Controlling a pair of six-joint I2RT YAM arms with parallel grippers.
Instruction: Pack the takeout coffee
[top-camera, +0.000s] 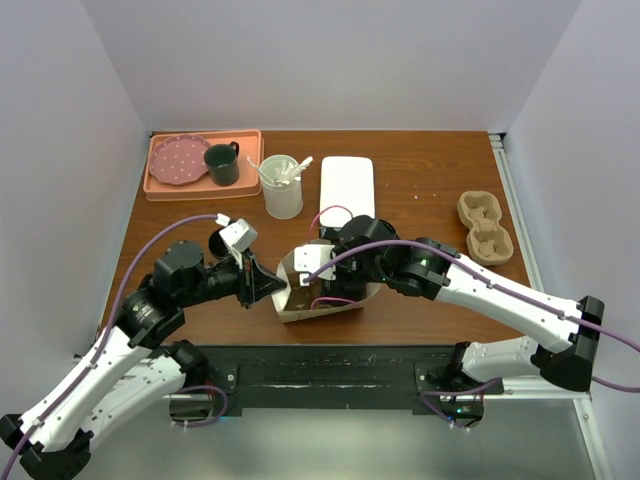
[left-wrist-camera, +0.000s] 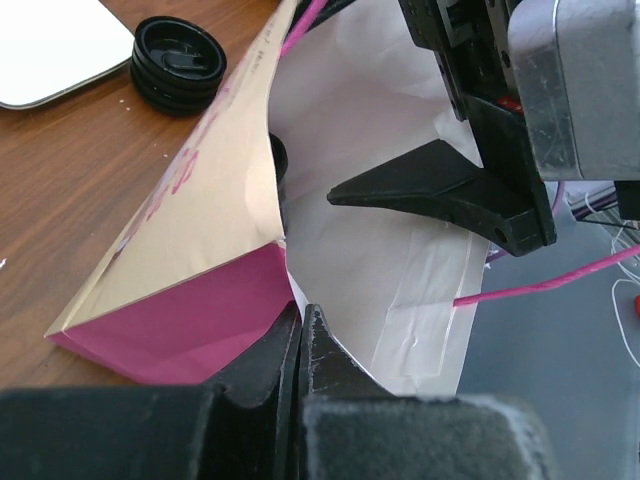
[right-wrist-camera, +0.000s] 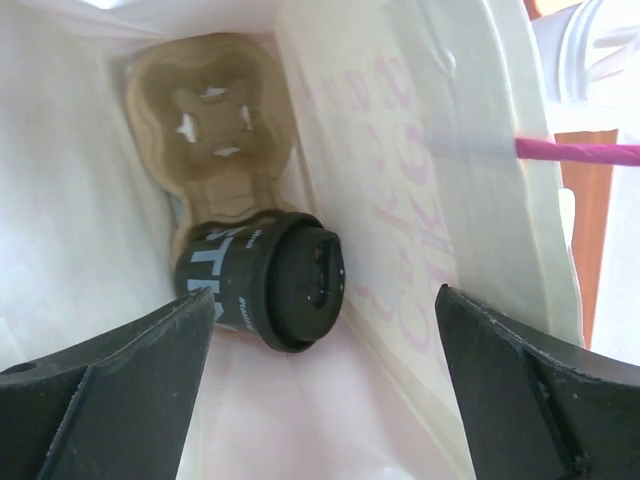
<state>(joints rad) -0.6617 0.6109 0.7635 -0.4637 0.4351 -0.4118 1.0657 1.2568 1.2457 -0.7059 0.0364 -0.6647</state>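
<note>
Right wrist: cup (right-wrist-camera: 262, 285) in bag (right-wrist-camera: 420, 200), beyond wide-spread right gripper (right-wrist-camera: 325, 298); left gripper (left-wrist-camera: 302, 325) pinching bag edge.

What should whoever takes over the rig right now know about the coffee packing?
Left gripper: shut on the rim of the paper bag, holding its mouth open.
Right gripper: open, its fingers inside the bag on either side of the lidded cup, gripping nothing.
Done: the cup carrier is in the bag, with the cup at its near slot. The far slot is empty.
Left: probably withdraw the right arm, then release the bag. I cannot tell whether the cup is fully seated.
</note>
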